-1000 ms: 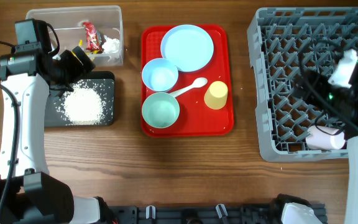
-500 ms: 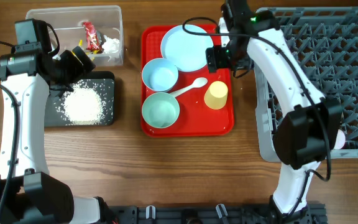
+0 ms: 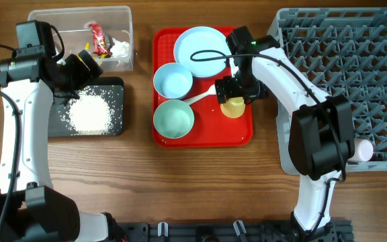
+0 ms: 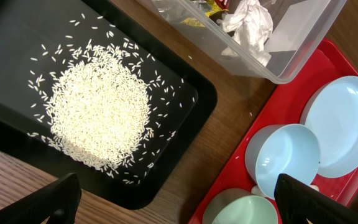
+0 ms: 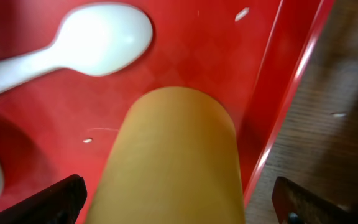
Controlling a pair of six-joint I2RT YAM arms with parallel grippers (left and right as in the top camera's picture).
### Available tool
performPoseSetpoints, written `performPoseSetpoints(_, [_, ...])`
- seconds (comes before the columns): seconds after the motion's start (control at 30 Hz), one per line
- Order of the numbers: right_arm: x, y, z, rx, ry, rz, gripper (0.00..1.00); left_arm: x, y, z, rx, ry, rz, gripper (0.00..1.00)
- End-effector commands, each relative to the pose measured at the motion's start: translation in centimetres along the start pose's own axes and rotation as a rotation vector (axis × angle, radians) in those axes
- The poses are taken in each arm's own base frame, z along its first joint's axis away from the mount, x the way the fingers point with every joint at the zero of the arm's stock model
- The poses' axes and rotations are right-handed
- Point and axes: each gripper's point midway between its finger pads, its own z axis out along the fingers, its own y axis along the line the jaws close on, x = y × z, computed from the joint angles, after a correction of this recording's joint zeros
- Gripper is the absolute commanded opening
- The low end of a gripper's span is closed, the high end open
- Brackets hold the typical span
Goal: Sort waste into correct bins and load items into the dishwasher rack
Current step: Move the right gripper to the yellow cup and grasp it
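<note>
Straddling the yellow cup (image 5: 173,155) with the right claw (image 5: 179,204), spread wide, one finger to each side, nothing pinched yet; cup standing on the red tray (image 3: 203,134) near its right rim, just beside the spoon (image 5: 98,40); further left on the tray, plate (image 3: 202,52), blue bowl (image 3: 173,81), green bowl (image 3: 173,119); right of the tray, rack (image 3: 355,81) with a white cup (image 3: 363,149) at its near edge; left claw (image 4: 179,205) likewise wide and empty, hanging over the black tray (image 3: 116,107) and its rice (image 3: 88,112), tub (image 3: 79,17) with wrappers (image 3: 98,39) and tissue (image 4: 248,22) beyond; judged step: loading the rack, yellow cup next; calls for closing squarely on the cup wall without nudging the spoon, then lifting clear of the tray rim before swinging right to the rack
</note>
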Motion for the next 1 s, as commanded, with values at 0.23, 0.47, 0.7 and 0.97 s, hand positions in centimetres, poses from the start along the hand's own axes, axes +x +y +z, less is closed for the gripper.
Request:
performPoseSetpoints(0.23, [1.0, -0.7, 2.7, 0.021, 0.023, 0.035, 0.81, -0.2, -0.4, -0.4, 0.013, -0.011, -0.005, 0.99])
performPoseSetpoints(0.47, [1.0, -1.8, 2.1, 0.086, 0.014, 0.007, 0.67, -0.2, -0.4, -0.4, 0.013, -0.011, -0.005, 1.00])
performPoseSetpoints(0.7, [0.3, -1.2, -3.6, 0.075, -0.048, 0.004, 0.55, -0.2, -0.4, -0.4, 0.013, -0.011, -0.005, 1.00])
performPoseSetpoints(0.97, [-4.3, -0.6, -7.1, 0.060, -0.299, -0.070, 0.90, -0.2, -0.4, -0.4, 0.013, -0.011, -0.005, 1.00])
